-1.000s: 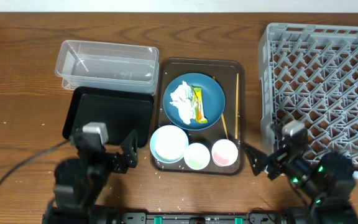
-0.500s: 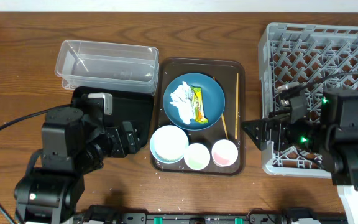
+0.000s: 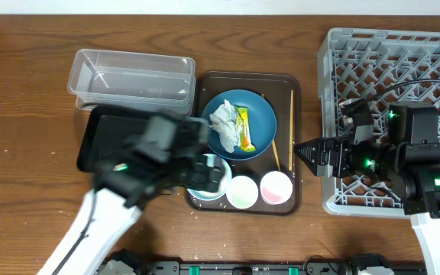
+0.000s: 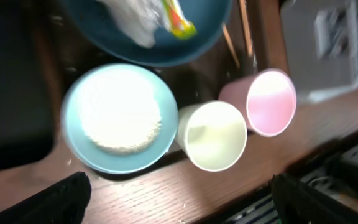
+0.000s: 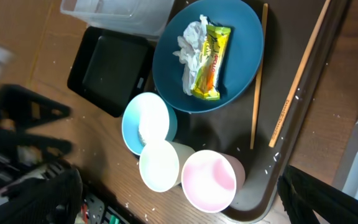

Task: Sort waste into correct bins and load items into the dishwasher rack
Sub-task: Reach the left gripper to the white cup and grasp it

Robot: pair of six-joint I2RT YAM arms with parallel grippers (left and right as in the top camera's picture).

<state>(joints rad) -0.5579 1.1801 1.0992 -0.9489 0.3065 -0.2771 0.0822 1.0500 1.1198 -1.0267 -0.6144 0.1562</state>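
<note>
A blue plate [image 3: 260, 114] on the brown tray [image 3: 247, 76] carries a crumpled tissue [image 3: 221, 122] and a yellow-green wrapper [image 3: 244, 128]. Chopsticks [image 3: 291, 122] lie to its right. In front stand a blue bowl [image 4: 120, 118] of white rice, a green cup [image 3: 242, 191] and a pink cup [image 3: 276, 187]. My left gripper [image 4: 179, 208], blurred in the overhead view, hovers open above the bowl and cups. My right gripper [image 3: 312, 156] is open and empty, just right of the tray, pointing left. The grey rack [image 3: 403, 76] stands at the right.
A clear tub [image 3: 132, 76] and a black tray [image 3: 109, 130] sit left of the brown tray. Loose rice grains [image 5: 272, 158] dot the tray and the wood near the cups. The right arm's body lies over the rack's front part.
My left arm has swung right, from over the black tray to above the blue bowl. The right gripper has barely shifted. Nothing has been picked up.
</note>
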